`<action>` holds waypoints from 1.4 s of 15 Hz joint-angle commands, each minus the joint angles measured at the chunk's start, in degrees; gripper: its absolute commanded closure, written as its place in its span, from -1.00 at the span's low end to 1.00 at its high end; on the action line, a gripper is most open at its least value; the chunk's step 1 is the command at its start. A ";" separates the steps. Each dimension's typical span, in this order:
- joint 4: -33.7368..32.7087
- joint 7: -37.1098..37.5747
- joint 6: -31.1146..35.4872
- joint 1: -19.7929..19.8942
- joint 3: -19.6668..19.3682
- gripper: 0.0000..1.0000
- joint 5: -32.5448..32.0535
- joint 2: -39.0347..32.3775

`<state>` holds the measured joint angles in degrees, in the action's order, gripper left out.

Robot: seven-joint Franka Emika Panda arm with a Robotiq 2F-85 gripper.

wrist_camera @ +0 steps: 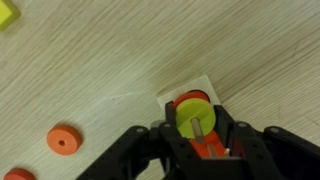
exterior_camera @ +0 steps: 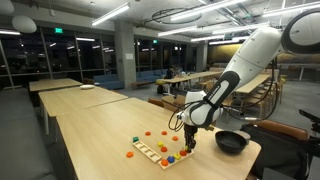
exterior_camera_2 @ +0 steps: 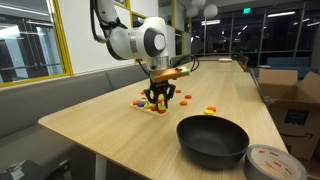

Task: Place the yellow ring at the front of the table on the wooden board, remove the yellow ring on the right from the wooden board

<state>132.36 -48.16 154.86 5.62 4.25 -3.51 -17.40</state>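
In the wrist view a yellow ring (wrist_camera: 193,117) sits on a peg above an orange ring (wrist_camera: 188,99), at the end of the pale wooden board (wrist_camera: 203,84). My gripper (wrist_camera: 195,125) has a black finger against each side of the yellow ring and looks shut on it. In both exterior views the gripper (exterior_camera: 187,141) (exterior_camera_2: 157,100) points straight down over one end of the board (exterior_camera: 150,152). Other rings on the board can be told apart by colour there.
A black bowl (exterior_camera: 232,142) (exterior_camera_2: 212,138) stands close to the gripper. Loose orange rings (wrist_camera: 63,141) (exterior_camera: 147,133) (exterior_camera_2: 208,110) lie on the table around the board. A yellow block (wrist_camera: 6,12) lies nearby. A tape roll (exterior_camera_2: 283,163) sits at the table corner.
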 commanded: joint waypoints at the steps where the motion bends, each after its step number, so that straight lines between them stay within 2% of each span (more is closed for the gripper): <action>1: 3.47 -0.59 1.86 1.47 0.22 0.57 0.43 4.28; 12: 9.06 -1.88 1.54 2.43 -1.75 0.57 2.69 12.35; 21: 7.43 0.36 -1.64 1.95 -4.61 0.57 1.92 9.42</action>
<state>140.28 -48.30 154.52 7.87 0.29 -1.77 -7.49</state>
